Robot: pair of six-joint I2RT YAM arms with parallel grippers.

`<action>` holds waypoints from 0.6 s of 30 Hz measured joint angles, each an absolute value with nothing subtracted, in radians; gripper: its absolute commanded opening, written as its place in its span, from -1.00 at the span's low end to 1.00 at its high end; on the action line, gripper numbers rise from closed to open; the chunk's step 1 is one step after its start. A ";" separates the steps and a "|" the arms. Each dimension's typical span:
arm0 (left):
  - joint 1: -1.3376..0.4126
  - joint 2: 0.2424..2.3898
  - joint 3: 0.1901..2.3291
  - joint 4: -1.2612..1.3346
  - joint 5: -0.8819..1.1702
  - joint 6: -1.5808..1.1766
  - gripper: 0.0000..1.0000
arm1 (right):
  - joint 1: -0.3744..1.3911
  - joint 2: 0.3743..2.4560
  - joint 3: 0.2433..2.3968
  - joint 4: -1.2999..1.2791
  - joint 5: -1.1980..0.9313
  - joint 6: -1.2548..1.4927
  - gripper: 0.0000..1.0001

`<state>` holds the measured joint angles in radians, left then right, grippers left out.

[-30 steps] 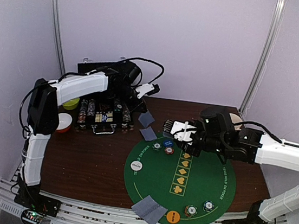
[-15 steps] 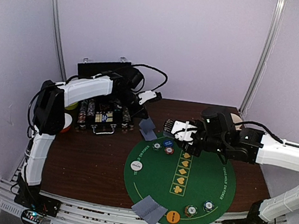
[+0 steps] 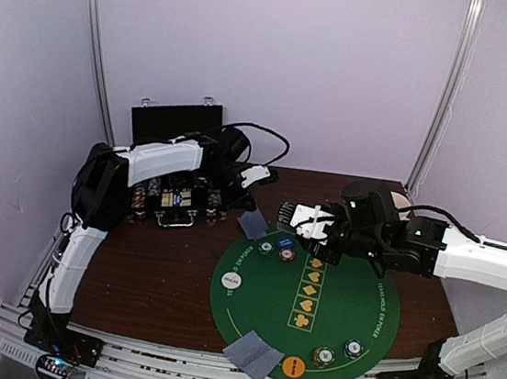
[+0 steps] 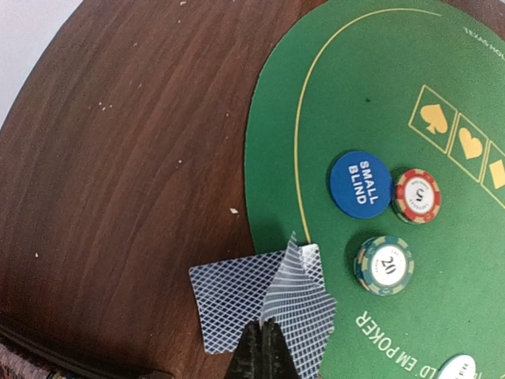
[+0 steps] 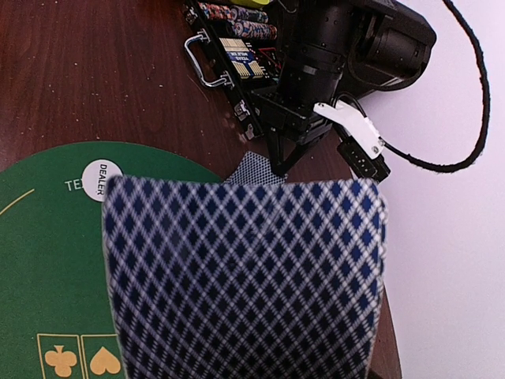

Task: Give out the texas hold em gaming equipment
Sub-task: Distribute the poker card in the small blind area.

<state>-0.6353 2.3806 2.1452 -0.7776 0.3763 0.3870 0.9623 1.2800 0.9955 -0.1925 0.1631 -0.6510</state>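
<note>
— Left gripper (image 4: 267, 347)?
— Pinched shut on one tilted card (image 4: 298, 294) lying over a second card (image 4: 227, 298), at the green mat's (image 4: 473, 260) far-left edge; one blue disc (image 4: 360, 184) and two chips (image 4: 384, 265) near.
— Right gripper (image 3: 290, 218)?
— Clamped on one deck (image 5: 245, 276), above the mat's far side.

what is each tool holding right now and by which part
Left tool pinches a playing card by one edge. Right tool holds cards; where it grips them is hidden.

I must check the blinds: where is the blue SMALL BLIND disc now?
In the left wrist view, the blue disc lies on the green mat, near its edge, just left of a red chip and above a green chip.
</note>
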 measured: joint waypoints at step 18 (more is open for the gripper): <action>-0.676 2.421 2.144 -0.621 0.157 0.559 -1.00 | 0.962 1.280 0.986 -0.191 0.163 -0.647 -0.13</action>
<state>-0.6758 2.4214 2.1445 -0.6212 0.1570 0.5594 0.9623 1.2800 0.9859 -0.1913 0.1635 -0.6472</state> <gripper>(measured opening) 0.007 0.437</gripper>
